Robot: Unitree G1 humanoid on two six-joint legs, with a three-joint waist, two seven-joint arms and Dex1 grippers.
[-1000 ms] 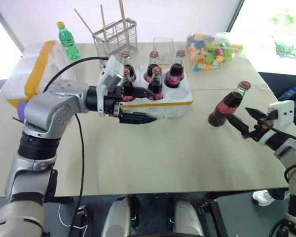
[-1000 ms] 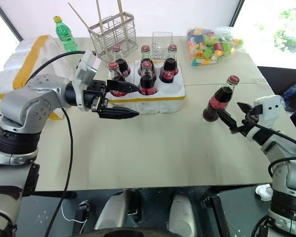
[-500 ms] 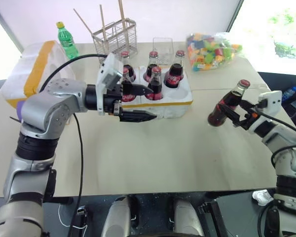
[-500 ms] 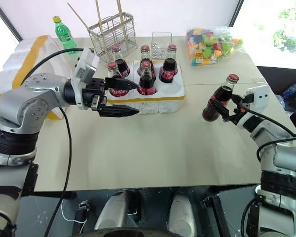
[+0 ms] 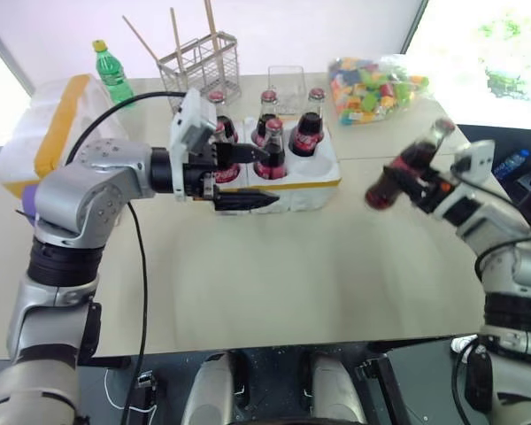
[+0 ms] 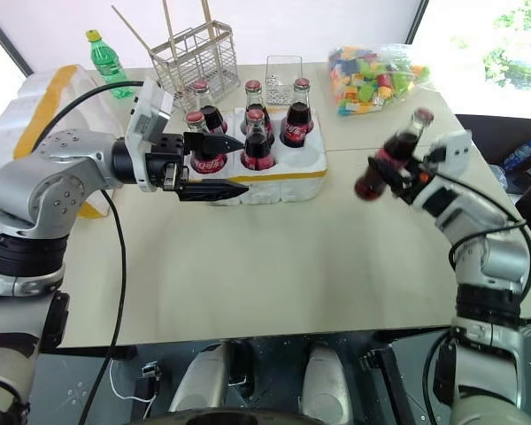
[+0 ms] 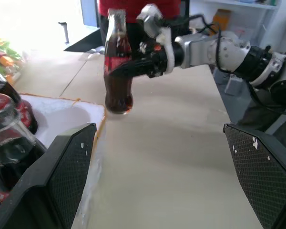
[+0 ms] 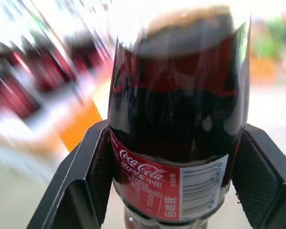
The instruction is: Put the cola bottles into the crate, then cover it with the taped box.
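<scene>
My right gripper (image 5: 422, 183) is shut on a cola bottle (image 5: 405, 166), holding it tilted in the air to the right of the crate; the same bottle (image 8: 176, 119) sits between its pads. The white crate (image 5: 323, 180) with its yellow band holds several red-capped cola bottles (image 5: 273, 146), and its front right hole is empty. My left gripper (image 5: 274, 177) hangs open at the crate's front left, with nothing between its fingers. The taped box (image 5: 62, 124) lies at the table's far left.
Behind the crate stand a wire basket (image 5: 199, 57) with sticks, a green plastic bottle (image 5: 106, 66) and a clear container (image 5: 288, 80). A bag of coloured blocks (image 5: 376, 80) lies at the back right. Bare tabletop (image 5: 283, 266) stretches in front.
My right gripper closed on the lone cola bottle and lifted it off the table, up and toward the crate. The left arm stayed where it was.
</scene>
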